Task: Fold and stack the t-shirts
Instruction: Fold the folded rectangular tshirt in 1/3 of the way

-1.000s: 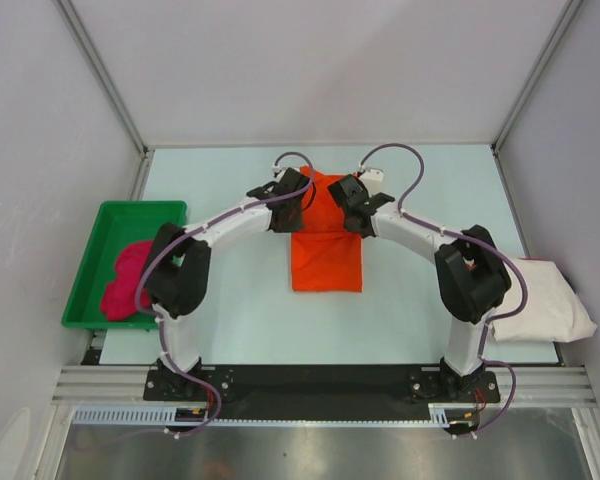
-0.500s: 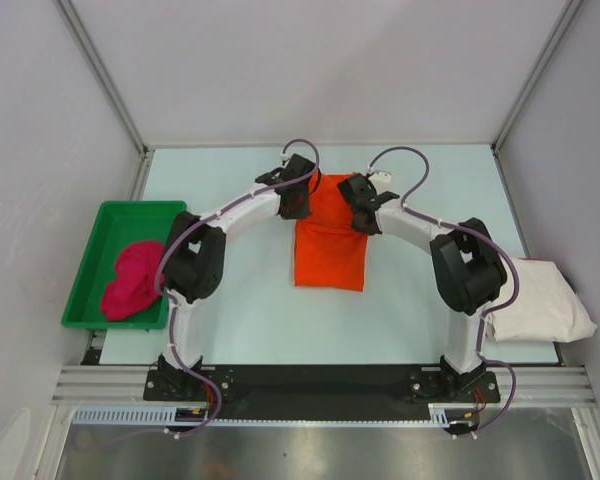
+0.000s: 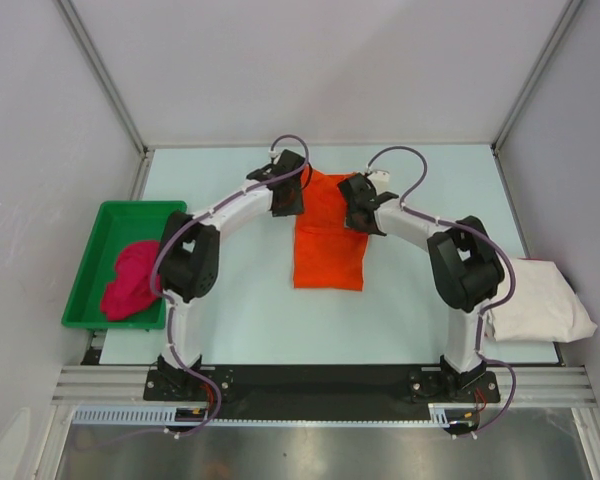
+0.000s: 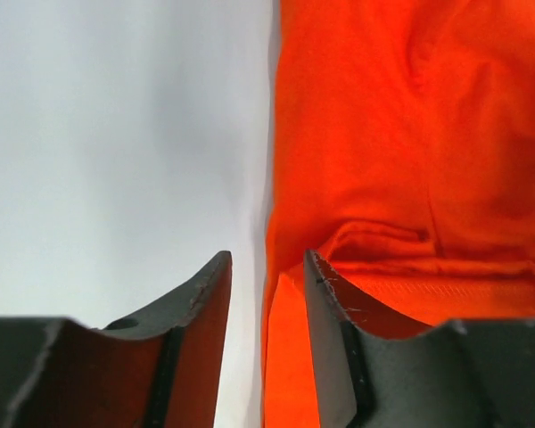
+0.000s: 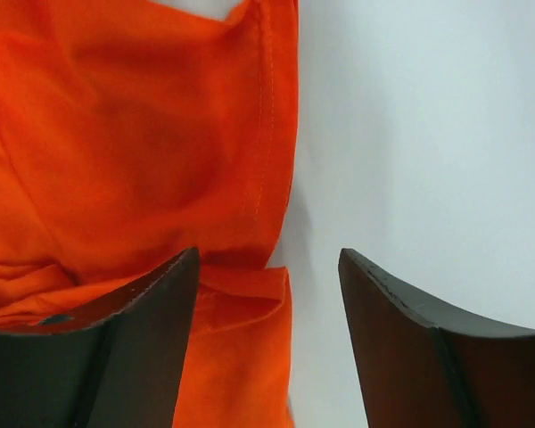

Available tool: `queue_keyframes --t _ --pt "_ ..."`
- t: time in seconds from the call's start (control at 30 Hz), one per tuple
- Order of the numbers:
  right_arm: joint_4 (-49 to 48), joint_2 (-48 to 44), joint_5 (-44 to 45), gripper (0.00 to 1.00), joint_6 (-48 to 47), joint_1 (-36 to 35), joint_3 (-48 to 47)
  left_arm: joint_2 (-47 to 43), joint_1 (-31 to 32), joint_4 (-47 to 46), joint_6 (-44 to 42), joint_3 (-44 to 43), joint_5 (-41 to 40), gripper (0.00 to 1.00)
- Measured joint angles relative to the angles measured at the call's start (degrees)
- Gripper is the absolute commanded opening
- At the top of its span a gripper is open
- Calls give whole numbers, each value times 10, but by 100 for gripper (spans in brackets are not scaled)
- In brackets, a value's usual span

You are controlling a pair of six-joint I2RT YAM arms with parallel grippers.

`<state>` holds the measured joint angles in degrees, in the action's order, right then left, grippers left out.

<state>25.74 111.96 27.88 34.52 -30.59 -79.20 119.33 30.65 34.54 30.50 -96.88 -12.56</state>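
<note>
The orange t-shirt (image 3: 327, 250) lies folded into a long rectangle at the middle of the table. My left gripper (image 3: 287, 202) hovers at its far left edge and my right gripper (image 3: 363, 217) at its far right edge. In the left wrist view the left gripper (image 4: 266, 263) is open, with the orange t-shirt's (image 4: 383, 134) folded edge lying loose in the gap. The right gripper (image 5: 269, 259) is open wider, with the orange t-shirt's (image 5: 134, 134) hem below its left finger. A magenta-pink t-shirt (image 3: 128, 280) lies crumpled in the tray. An off-white t-shirt (image 3: 540, 300) lies folded at the right.
A green plastic tray (image 3: 140, 207) stands at the table's left edge. The off-white t-shirt hangs partly over the table's right edge, beside the right arm's elbow (image 3: 465, 265). Grey walls close the table on three sides.
Both grippers were shut on the orange t-shirt's far edges and have now opened and let it go. The left gripper has shifted slightly toward the table's far side. The folded layer now lies flat.
</note>
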Motion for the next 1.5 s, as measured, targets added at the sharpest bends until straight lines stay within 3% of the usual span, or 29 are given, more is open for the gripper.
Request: queue_keyframes --t 0.03,0.1,0.13,0.17,0.2,0.23,0.33,0.53,0.87,1.2,1.5 --pt "2 -9 3 68 -2 -2 0 -18 -2 0 3 9 -2 43" --pt "4 -35 4 50 -5 -9 0 -57 -2 0 6 25 -2 39" --pt "4 -50 3 36 -7 -14 0 -78 -2 -1 9 31 -2 33" --pt "2 -69 3 4 -5 -21 2 -101 0 -5 10 39 0 30" --pt "-1 -90 3 0 -4 -30 7 -123 3 -12 11 48 6 25" --pt "-5 -111 2 0 -2 -41 15 -144 6 -18 13 58 9 17" --pt "-20 -155 1 0 15 -76 50 -188 21 -52 17 105 23 7" --pt "-23 -108 -15 0 39 -115 97 -179 62 -94 25 205 68 1" --pt "-24 -24 -25 0 45 -90 70 -98 64 -113 25 210 99 0" --pt "-25 3 -27 0 44 -60 0 -64 61 -116 26 210 103 0" --pt "-20 83 -37 0 29 -14 -87 -60 61 -112 26 204 104 1"
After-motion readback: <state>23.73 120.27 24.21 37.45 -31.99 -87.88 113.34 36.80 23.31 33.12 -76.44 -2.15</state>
